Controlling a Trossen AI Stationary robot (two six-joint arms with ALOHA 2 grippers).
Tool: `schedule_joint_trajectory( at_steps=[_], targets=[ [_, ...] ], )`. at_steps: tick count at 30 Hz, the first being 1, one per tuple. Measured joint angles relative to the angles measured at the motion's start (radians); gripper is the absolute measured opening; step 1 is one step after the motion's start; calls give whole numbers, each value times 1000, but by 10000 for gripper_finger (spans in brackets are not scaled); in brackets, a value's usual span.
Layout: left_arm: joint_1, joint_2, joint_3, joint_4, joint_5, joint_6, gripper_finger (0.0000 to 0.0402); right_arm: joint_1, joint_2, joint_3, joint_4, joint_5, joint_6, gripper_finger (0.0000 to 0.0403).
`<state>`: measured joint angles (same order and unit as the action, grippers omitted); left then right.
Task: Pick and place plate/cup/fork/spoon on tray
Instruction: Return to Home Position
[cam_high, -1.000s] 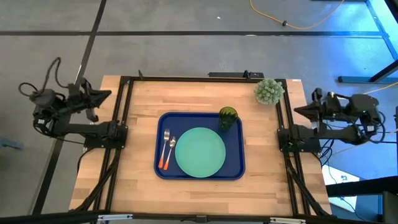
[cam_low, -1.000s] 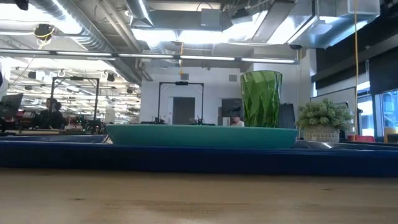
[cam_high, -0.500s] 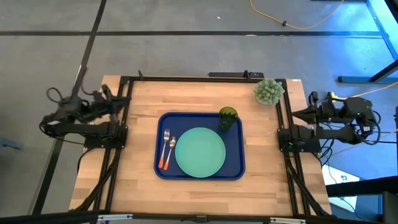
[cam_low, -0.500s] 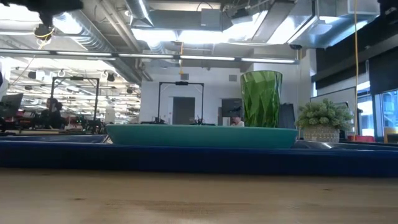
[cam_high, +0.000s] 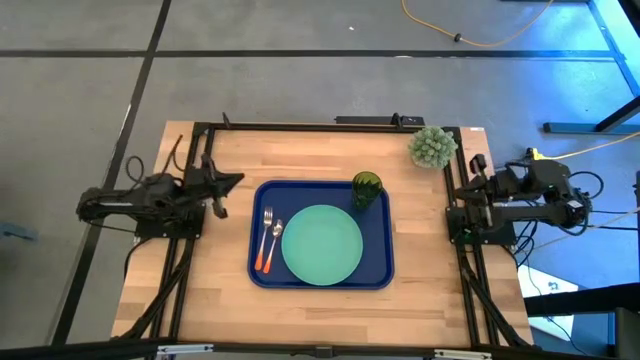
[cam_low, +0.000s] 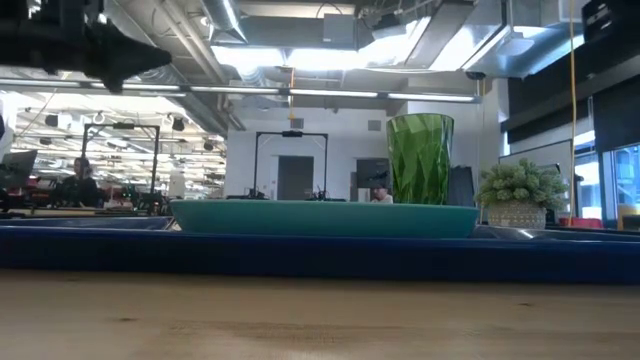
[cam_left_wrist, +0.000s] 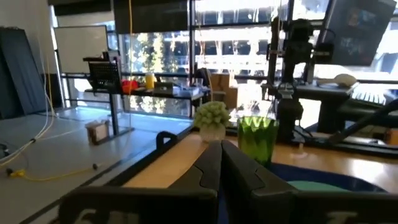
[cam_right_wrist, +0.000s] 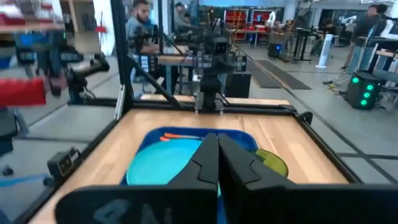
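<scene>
Tray (cam_high: 380, 255) lies between the two arms, long axis running arm to arm. Left gripper (cam_high: 231, 181): fingers pressed together, empty, over the table's left rail, tip aimed at the tray's near end, where fork (cam_high: 267, 232) and spoon (cam_high: 276, 238) lie. Right gripper (cam_high: 470, 188): closed, empty, at the right rail, nearer the cup (cam_high: 366, 187). Plate (cam_high: 322, 244) sits mid-tray. Judgement: everything is loaded; each arm is moving inward, toward the tray.
</scene>
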<state>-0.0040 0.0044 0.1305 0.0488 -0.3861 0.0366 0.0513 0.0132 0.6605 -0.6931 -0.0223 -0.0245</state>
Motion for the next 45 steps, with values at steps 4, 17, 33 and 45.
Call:
schedule_joint_trajectory(
  at_steps=[4, 17, 33, 45],
  targets=[
    [3, 0, -85, 94, 5, -5, 0, 0, -1, -31, 31, 0, 30, 0],
    [83, 0, -123, 96, 16, -7, 0, -1, 5, -181, 219, -49, 71, 0],
    [113, 0, -123, 94, 97, 0, 0, -1, 4, -536, 543, -61, 100, 0],
    [113, 0, -123, 54, 83, 3, 0, -2, 6, -647, 711, -58, 26, 2]
  ],
)
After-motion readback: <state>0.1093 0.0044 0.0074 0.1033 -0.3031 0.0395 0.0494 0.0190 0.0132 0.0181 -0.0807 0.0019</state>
